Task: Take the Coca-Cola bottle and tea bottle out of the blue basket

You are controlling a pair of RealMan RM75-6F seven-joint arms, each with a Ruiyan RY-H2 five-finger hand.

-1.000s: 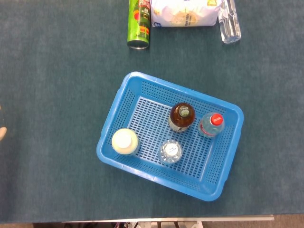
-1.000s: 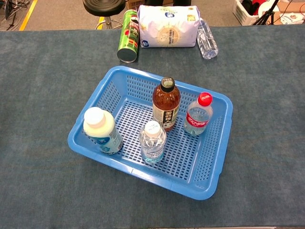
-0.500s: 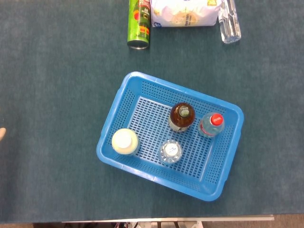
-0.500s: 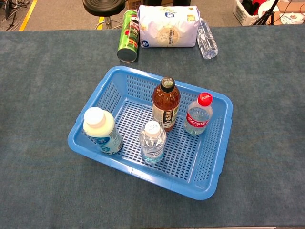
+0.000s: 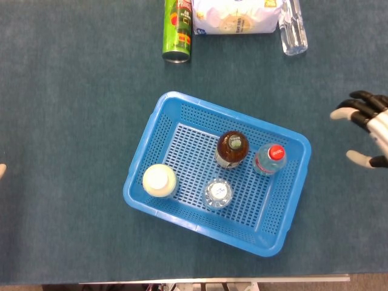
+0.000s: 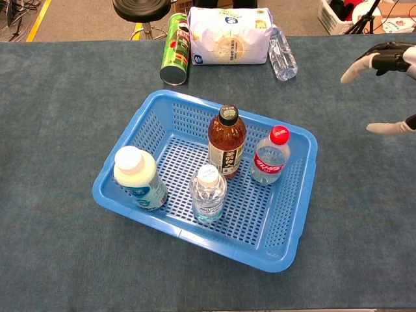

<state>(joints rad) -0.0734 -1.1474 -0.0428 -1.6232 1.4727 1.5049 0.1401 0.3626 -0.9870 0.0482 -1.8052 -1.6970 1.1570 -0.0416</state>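
I'm at the reach: my right hand [image 5: 370,133] hangs off to the side, fingers [image 6: 356,68] spread and released. The cola bottle [image 5: 270,159] and tea bottle [image 5: 232,148] stand in the basket [image 5: 159,118]; next, close round the cola.

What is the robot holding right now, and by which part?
Nothing is held. The right hand is open beside the blue basket; the left hand barely shows.

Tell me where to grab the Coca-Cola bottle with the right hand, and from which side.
Take the Coca-Cola bottle around its upper body, just below the red cap, coming from above and the robot's right. It stands upright close to the blue basket wall on that side, and the tea bottle crowds its left. The open right hand is already on that side.
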